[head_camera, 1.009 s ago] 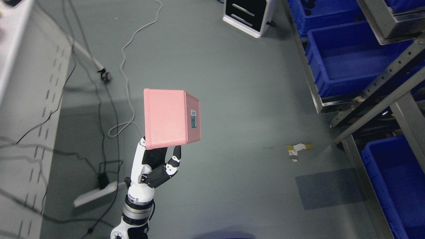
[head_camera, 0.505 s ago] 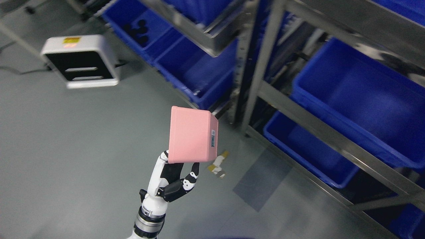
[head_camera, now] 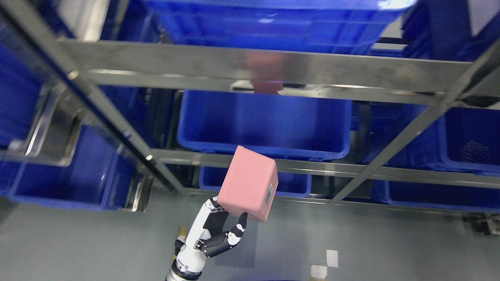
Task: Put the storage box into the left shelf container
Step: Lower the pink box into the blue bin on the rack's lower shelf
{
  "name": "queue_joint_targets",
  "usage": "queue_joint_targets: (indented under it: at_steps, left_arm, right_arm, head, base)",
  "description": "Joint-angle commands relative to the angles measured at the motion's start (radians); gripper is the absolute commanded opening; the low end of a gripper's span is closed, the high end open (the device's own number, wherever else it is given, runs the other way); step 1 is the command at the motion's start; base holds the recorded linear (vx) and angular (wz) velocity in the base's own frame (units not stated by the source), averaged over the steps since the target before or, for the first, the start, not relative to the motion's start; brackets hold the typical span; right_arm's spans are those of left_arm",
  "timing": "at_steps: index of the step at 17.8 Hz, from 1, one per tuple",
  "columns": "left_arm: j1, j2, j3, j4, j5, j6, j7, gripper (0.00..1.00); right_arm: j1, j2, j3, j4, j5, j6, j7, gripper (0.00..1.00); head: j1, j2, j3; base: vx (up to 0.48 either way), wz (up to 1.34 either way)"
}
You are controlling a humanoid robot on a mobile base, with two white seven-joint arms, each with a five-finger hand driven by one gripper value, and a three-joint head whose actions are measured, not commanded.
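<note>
A warehouse or stockroom, probably, tiered steel shelving rack (head_camera: 250, 70) with slanted metal uprights, rows of large open blue plastic storage bins (head_camera: 265, 125) on its levels, smooth grey painted floor (head_camera: 78, 242), pale tape marks (head_camera: 332, 258) near the floor's bottom edge

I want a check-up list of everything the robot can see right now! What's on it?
Surface: grey floor, with white tape marks.
Job's things: pink storage box, held up in front of the metal shelf; blue container on the shelf behind it, looking empty.
Clutter: nothing seen.
Grippers: left hand grips the box from below; right hand not in view.
Cables: nothing seen.
Surroundings: more blue bins left, right, above and below.
</note>
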Motion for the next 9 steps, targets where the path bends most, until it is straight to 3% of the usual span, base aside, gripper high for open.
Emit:
queue_joint_targets:
  at_steps: [1,5,9]
  left_arm:
    - [-0.01,0.018,0.135,0.029,-0.003,-0.001,-0.004,0.04]
    - [-0.114,0.025,0.271,0.072,-0.012,-0.001,-0.002,0.04]
    - [-0.234,0.035,0.342,0.138,-0.104,0.149,-0.002,0.04]
  right_arm:
    - [-0.005,-0.017,0.0,-0.017,-0.021,0.0,-0.001,1.0]
    - [-0.005,-0.017,-0.001,-0.017,-0.021,0.0,-0.001,1.0]
    - [-0.003,-0.017,0.0,-0.017,-0.021,0.0,0.001,1.0]
  head:
    - [0.0,0.0,0.0]
    - [0.0,0.0,0.0]
    - [0.0,0.0,0.0]
  base:
    - [0.172,-0.62]
    - [0.152,-0.49]
    - [0.098,-0.31]
